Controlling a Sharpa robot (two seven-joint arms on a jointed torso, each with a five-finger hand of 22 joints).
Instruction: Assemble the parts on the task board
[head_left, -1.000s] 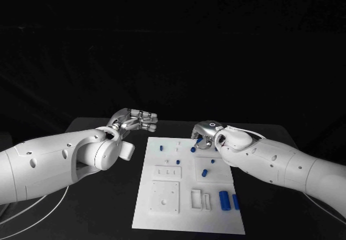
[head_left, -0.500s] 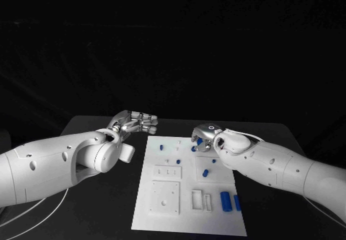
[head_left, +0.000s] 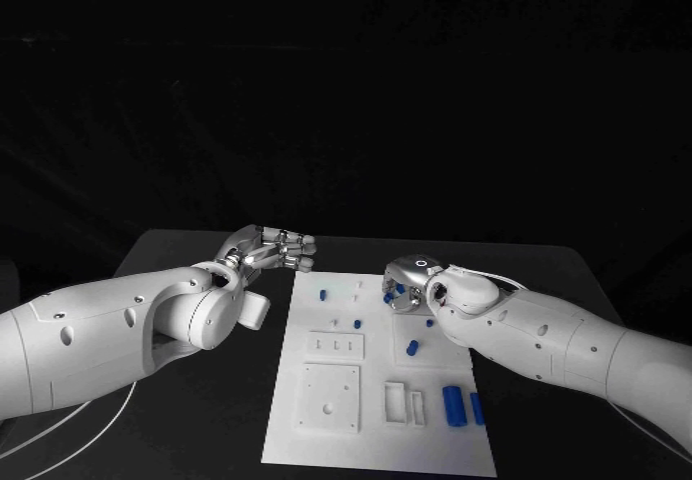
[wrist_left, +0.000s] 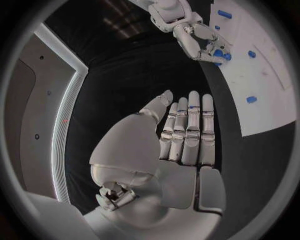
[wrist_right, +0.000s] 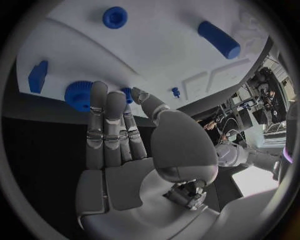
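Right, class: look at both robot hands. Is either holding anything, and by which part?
The left hand holds nothing. The right hand has its fingertips at a small blue part on the task board; whether they grip it cannot be told.

The left hand (head_left: 268, 248) has slid a little lower and closer to the robot, and it hangs beside the far left corner of the task board (head_left: 378, 440). The right hand (head_left: 410, 280) has dropped lower too, and its fingers (wrist_right: 100, 111) now reach over the round blue part (wrist_right: 78, 95) near the board's far edge.
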